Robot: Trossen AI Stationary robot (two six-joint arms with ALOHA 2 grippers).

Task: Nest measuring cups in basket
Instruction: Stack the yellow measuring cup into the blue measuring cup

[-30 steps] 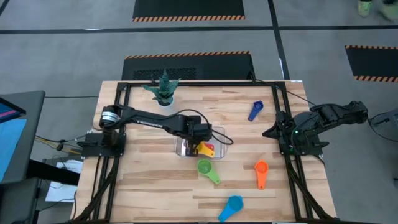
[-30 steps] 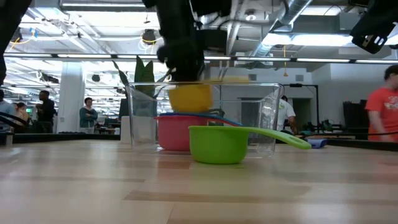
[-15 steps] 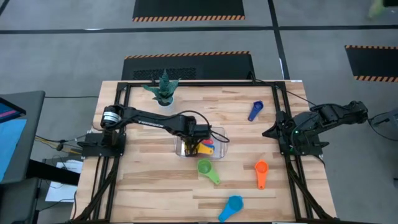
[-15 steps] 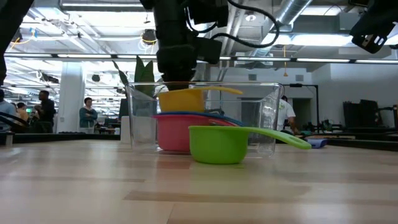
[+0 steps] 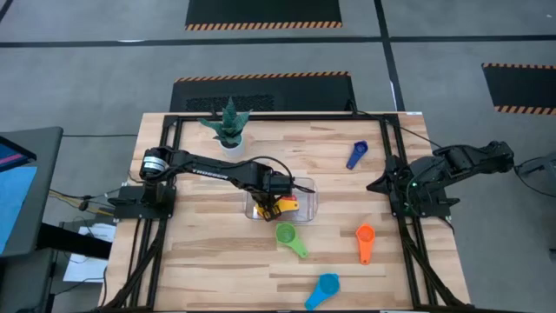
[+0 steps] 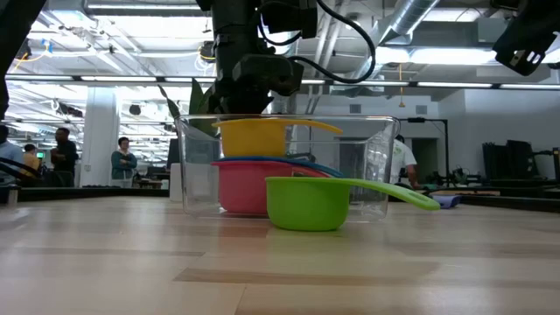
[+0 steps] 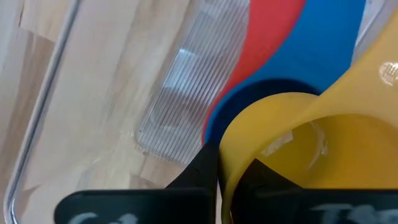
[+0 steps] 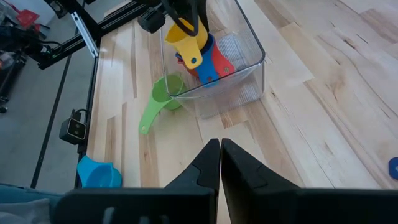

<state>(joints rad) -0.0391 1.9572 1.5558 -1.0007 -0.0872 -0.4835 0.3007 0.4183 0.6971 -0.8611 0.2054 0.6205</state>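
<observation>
The clear basket (image 5: 306, 188) (image 6: 374, 166) stands mid-table and holds a red cup (image 6: 241, 188) with a blue cup (image 7: 323, 43) nested in it. My left gripper (image 5: 272, 198) (image 7: 227, 167) reaches down into the basket, shut on the yellow cup (image 6: 254, 138), which sits level at the top of the stack. The green cup (image 5: 290, 236) rests upright on its bowl just in front of the basket. An orange cup (image 5: 365, 241), a light blue cup (image 5: 323, 289) and a dark blue cup (image 5: 356, 155) lie apart on the table. My right gripper (image 8: 220, 148) waits shut at the table's right edge. My left gripper pinches the yellow cup's bowl wall at the rim (image 7: 232, 146), one finger (image 7: 202, 171) outside and one (image 7: 261, 177) inside the bowl. It comes from above, pointing down. The cup is level inside the basket, its handle (image 6: 315, 127) level. I cannot tell whether its bottom rests in the blue cup.
A small potted plant (image 5: 228, 124) stands at the far edge, behind the basket. Black frame rails (image 5: 165, 217) run along the table's left and right sides. Bare wood lies between the green, orange and light blue cups.
My left gripper has turned the yellow cup from tipped to level over the stacked cups in the basket and shifted slightly toward the table's left edge. It has stayed shut on the cup.
</observation>
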